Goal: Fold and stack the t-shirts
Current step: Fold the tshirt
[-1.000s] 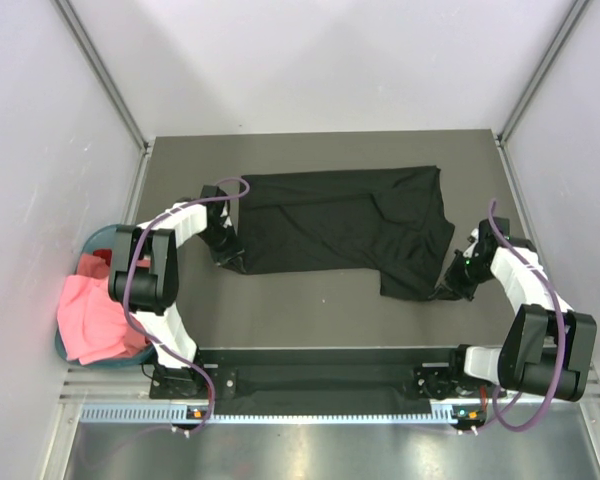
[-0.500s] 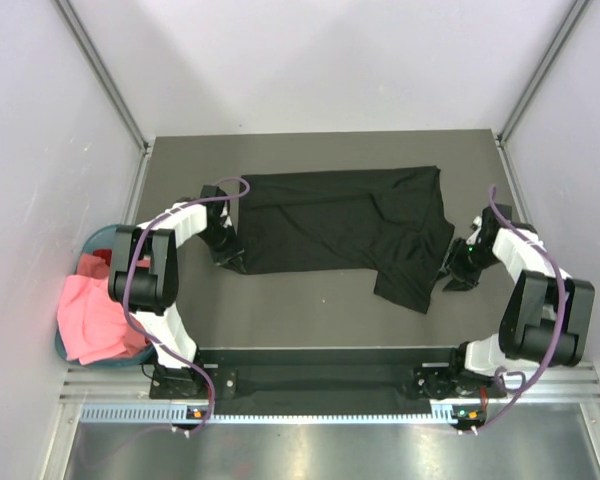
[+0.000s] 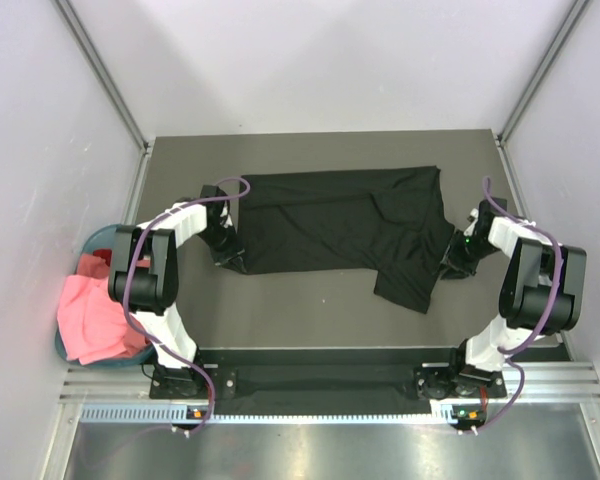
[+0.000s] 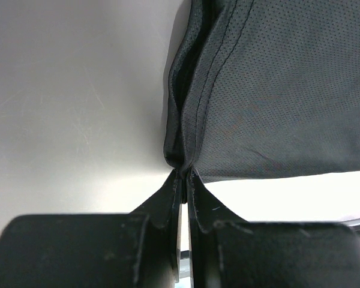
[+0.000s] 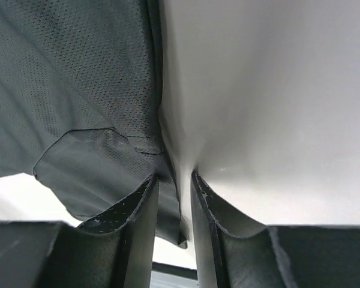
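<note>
Your left claw is clamped together on the hem of the black shirt. The wrist view shows the doubled edge gathered to a point right at the tips. In the top view that grip sits at the shirt's 8 o'clock corner. It looks like an anchor, pinning that corner so the cloth cannot slide while the other side is worked.

Your right claw is low at the shirt's 4 o'clock side, with its jaws a little apart. The shirt's edge runs into the gap, with bare desk showing beside it, so I judge it is not gripping yet. Check that both layers of the hem are between the fingers before you close, because a thin edge like this slips out easily.

The black shirt lies spread across the middle of the desk, long side running 9 to 3. It is not flat: a flap hangs down toward 5 o'clock by the right claw, and creases cross the right half. With a claw at each near corner, the likely aim is to pull the near edge taut and carry it over toward 12 o'clock. The fold itself is not yet made.

Off the desk at 8 o'clock, the pink shirt spills over the basket, with a bit of the red shirt behind it. Both are waiting, so most of the task is ahead.
</note>
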Action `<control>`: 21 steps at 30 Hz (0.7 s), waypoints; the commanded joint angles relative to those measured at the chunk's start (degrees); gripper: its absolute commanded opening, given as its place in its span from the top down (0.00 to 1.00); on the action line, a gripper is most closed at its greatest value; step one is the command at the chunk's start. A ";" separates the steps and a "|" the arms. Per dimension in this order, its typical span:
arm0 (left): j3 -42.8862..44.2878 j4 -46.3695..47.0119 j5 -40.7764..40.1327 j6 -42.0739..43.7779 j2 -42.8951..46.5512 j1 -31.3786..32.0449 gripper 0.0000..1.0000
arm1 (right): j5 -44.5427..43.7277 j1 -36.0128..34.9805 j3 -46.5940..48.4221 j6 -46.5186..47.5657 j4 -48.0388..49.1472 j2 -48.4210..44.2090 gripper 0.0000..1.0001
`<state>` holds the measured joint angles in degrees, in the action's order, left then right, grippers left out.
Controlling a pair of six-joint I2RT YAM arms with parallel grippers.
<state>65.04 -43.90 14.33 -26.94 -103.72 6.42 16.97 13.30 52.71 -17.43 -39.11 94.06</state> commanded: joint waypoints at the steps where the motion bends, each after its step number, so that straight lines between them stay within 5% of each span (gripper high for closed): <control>1: 1.15 0.22 0.70 0.92 1.77 0.00 1.00 | -2.21 0.59 1.70 1.70 3.34 1.21 0.71; 8: 1.15 0.22 0.79 0.84 1.16 0.00 1.00 | -1.68 0.50 1.96 1.79 4.83 2.71 0.76; 13: 0.45 0.13 0.35 0.40 0.63 -0.09 1.00 | -1.85 0.59 1.79 1.17 5.19 3.50 1.00; 21: -0.96 0.48 -1.76 -0.57 1.42 -0.17 1.00 | -5.90 1.02 -0.67 0.12 3.87 1.48 1.00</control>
<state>64.97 -43.79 13.89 -27.09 -103.72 6.42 16.95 13.39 53.63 -17.85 -37.32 95.77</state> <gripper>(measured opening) 0.077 0.005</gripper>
